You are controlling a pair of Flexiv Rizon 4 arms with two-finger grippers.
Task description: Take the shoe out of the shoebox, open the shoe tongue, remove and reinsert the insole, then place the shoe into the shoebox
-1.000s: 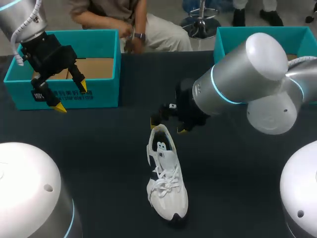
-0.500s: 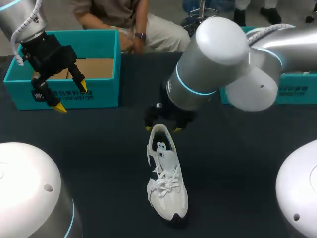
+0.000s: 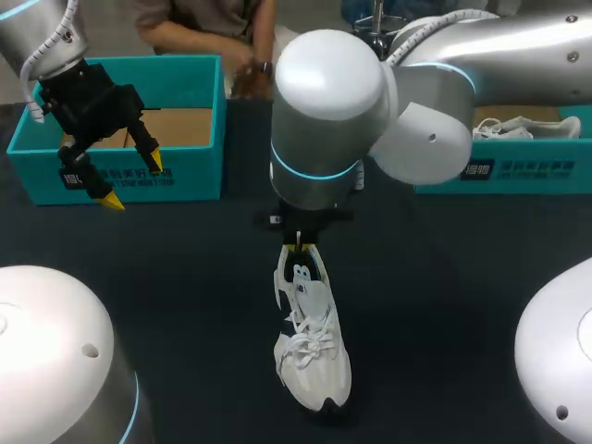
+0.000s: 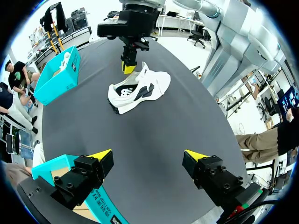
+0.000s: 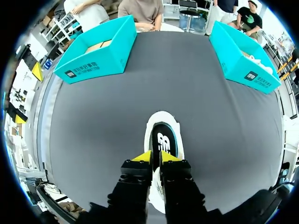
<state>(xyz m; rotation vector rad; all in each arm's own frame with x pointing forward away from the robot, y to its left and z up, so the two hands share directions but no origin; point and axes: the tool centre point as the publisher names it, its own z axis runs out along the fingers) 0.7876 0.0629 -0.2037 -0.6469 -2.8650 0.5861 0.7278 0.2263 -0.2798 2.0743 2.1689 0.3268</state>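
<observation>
- Showing a white shoe [image 3: 313, 347] upright on its sole near the middle of the dark table [image 3: 185, 277], toe toward the robot and heel toward the far edge, well apart from both boxes.
- Showing laces across the front of it and a wide-open mouth, with a black insole [image 5: 162, 140] bearing a white mark flat in its place inside.
- Finding the right gripper [image 5: 155, 157] pointed down over the mouth of the shoe, on an arm coming in from the right and past the middle of the table.
- Finding its fingers pressed close together, with only a thin slit between the yellow tips; cannot tell whether any part of the shoe is pinched there, nor whether the tips touch it.
- Finding the left gripper [image 4: 148, 155] well apart from the shoe, by the front wall of the left teal shoebox [image 3: 190, 171], fingers spread wide and released, with nothing between them and bare table below.
- Showing brown cardboard inside that box.
- Placing the right teal shoebox [image 3: 518, 171] at the far right of the table, with a second white shoe [image 3: 518, 129] lying inside it.
</observation>
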